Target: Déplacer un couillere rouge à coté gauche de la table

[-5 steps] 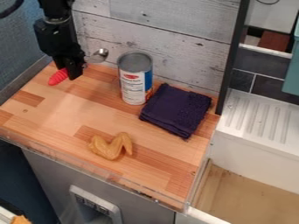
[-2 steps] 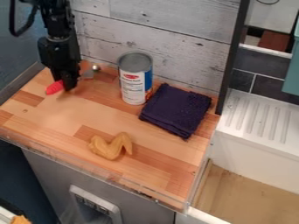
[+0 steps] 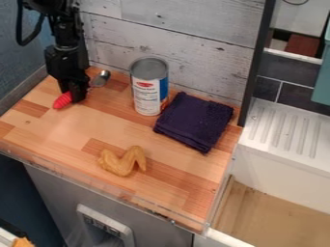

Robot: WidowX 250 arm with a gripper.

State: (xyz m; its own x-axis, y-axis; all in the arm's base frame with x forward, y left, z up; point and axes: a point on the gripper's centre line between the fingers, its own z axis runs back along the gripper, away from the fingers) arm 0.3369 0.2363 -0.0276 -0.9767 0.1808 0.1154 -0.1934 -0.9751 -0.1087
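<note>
At the back left of the wooden table, the black gripper hangs low over the surface, pointing down. The red-handled spoon lies across it: its red handle sticks out to the left of the fingers, its metal bowl to the right, toward the back wall. The fingers cover the middle of the spoon and look closed on it. Whether the spoon rests on the wood cannot be told.
A tin can stands right of the spoon by the back wall, with a folded dark purple cloth beside it. A toy chicken wing lies near the front. A white sink adjoins the right side.
Over the last second the gripper has come down and slightly toward the front, the spoon moving with it. Since the middle frame, the spoon's bowl has turned a little.
</note>
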